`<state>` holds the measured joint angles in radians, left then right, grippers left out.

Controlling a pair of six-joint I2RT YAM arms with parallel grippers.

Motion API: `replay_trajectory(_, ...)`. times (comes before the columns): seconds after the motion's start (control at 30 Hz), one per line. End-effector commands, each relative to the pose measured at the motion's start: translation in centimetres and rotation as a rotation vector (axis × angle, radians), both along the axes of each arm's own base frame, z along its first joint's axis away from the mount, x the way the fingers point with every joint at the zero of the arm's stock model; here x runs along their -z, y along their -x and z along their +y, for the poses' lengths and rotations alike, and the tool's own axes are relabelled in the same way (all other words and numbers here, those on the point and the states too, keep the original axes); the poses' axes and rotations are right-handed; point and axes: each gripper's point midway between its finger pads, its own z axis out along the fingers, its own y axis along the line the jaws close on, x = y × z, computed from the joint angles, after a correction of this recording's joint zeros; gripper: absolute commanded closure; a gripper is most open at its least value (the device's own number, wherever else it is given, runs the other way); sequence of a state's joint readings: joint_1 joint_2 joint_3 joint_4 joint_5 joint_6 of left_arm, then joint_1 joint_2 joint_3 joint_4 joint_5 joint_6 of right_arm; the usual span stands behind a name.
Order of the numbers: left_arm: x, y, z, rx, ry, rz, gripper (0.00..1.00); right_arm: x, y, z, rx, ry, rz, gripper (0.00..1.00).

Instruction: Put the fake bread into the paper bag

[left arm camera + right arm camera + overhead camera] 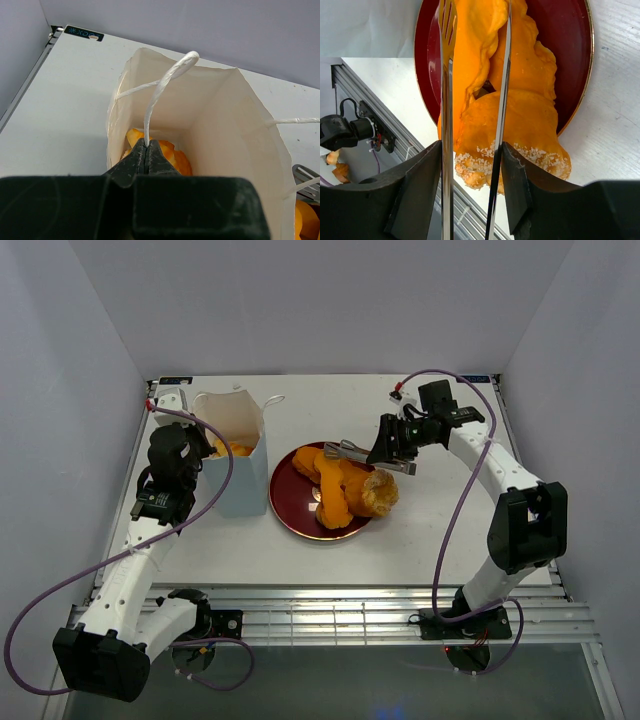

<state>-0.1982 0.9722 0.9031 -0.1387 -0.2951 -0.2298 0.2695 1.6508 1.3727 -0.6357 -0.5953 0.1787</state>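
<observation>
The white paper bag (pixel 238 462) stands upright left of the dark red plate (pixel 287 502). Orange fake bread (pixel 236 448) lies inside it, also in the left wrist view (pixel 172 152). My left gripper (pixel 200 447) is shut on the bag's cord handle (pixel 164 82) at the near rim; it shows in the left wrist view (pixel 147 149). Several orange and tan bread pieces (pixel 348 490) lie piled on the plate. My right gripper (pixel 397 445) is part open around metal tongs (pixel 352 450). In the right wrist view the tong arms (pixel 445 90) stand apart over the bread (pixel 525 110).
The plate (pixel 572 55) sits mid-table with its near rim toward the front edge. A second cord handle (pixel 295 120) hangs off the bag's right side. Grey walls enclose the table on three sides. A slatted metal rail (pixel 330 615) runs along the front.
</observation>
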Motion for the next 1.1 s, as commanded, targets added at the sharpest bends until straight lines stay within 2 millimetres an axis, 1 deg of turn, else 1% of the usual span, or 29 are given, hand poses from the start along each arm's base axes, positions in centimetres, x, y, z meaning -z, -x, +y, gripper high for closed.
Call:
replay_trajectory(0.0, -1.8, 0.4, 0.0, 0.006, 0.012, -0.038, 1.0, -1.5, -0.5, 0.7, -0.045, -0.048, -0.022, 0.45)
replay_trajectory(0.1, -1.8, 0.5, 0.1, 0.003, 0.012, -0.04, 1.0, -1.8, -0.2, 1.4, -0.076, -0.09, -0.004, 0.46)
replay_trajectory(0.17, -1.9, 0.5, 0.1, 0.001, 0.012, -0.041, 1.0, -1.6, -0.3, 1.4, -0.08, -0.091, 0.0, 0.47)
replay_trajectory(0.3, -1.9, 0.5, 0.1, 0.003, 0.013, -0.043, 1.0, -1.3, -0.5, 1.0, -0.065, -0.061, -0.002, 0.48)
replay_trajectory(0.57, -1.9, 0.5, 0.1, 0.003, 0.013, -0.043, 1.0, -1.8, -1.3, 0.3, -0.034, -0.001, -0.024, 0.48)
replay_trajectory(1.07, -1.8, 0.5, 0.0, 0.009, 0.015, -0.04, 1.0, -1.5, -1.2, 0.2, -0.031, 0.005, -0.016, 0.48)
